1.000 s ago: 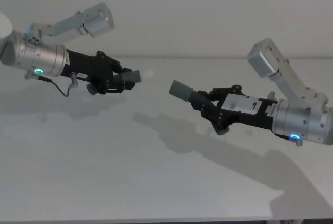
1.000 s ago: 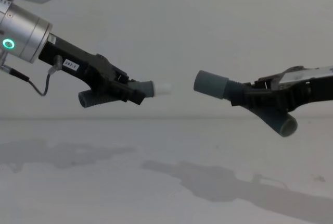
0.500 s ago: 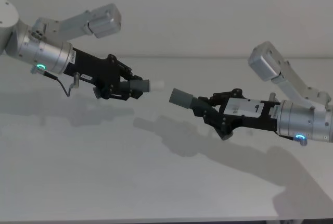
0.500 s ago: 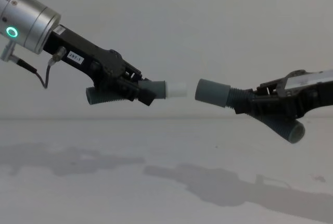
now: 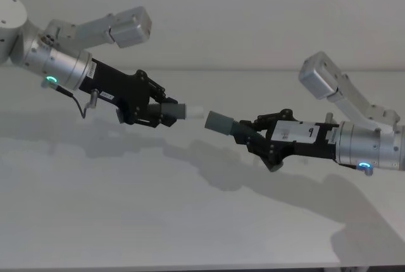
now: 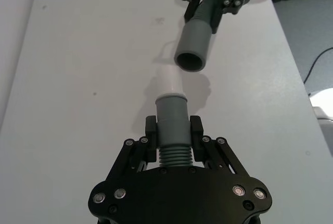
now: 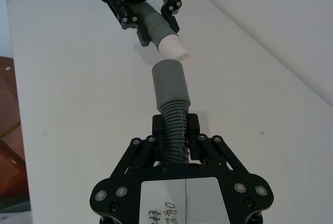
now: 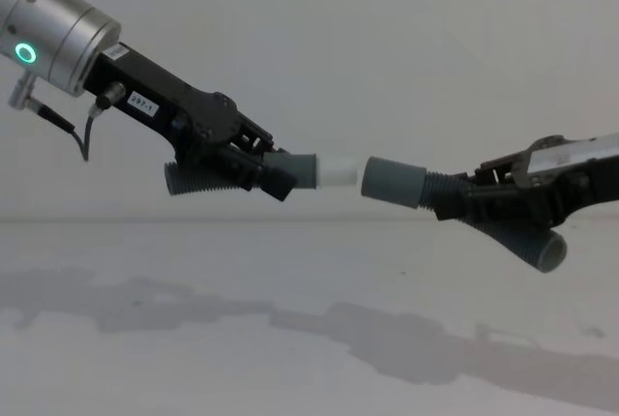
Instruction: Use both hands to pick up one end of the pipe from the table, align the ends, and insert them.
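Both pipe pieces hang in the air above the table (image 5: 126, 209). My left gripper (image 5: 161, 109) is shut on one dark grey piece (image 8: 302, 169) at its smooth collar, and that piece's narrow white end (image 8: 338, 171) points right. My right gripper (image 5: 250, 134) is shut on the other piece, whose wider grey cuff (image 8: 392, 182) points left. The white end (image 6: 169, 81) sits right at the open mouth of the cuff (image 6: 193, 47), roughly in line with it. The right wrist view shows a sliver of gap between the cuff (image 7: 169, 86) and the white end (image 7: 171, 47).
The white-grey table stretches under both arms, carrying only their shadows (image 8: 406, 343). A plain pale wall (image 5: 221, 19) stands behind. Each piece's bent back end (image 8: 537, 247) hangs below its gripper.
The left arm has moved towards the right one. The wide gap between the white end and the grey cuff has closed to almost nothing, and the two ends now line up better.
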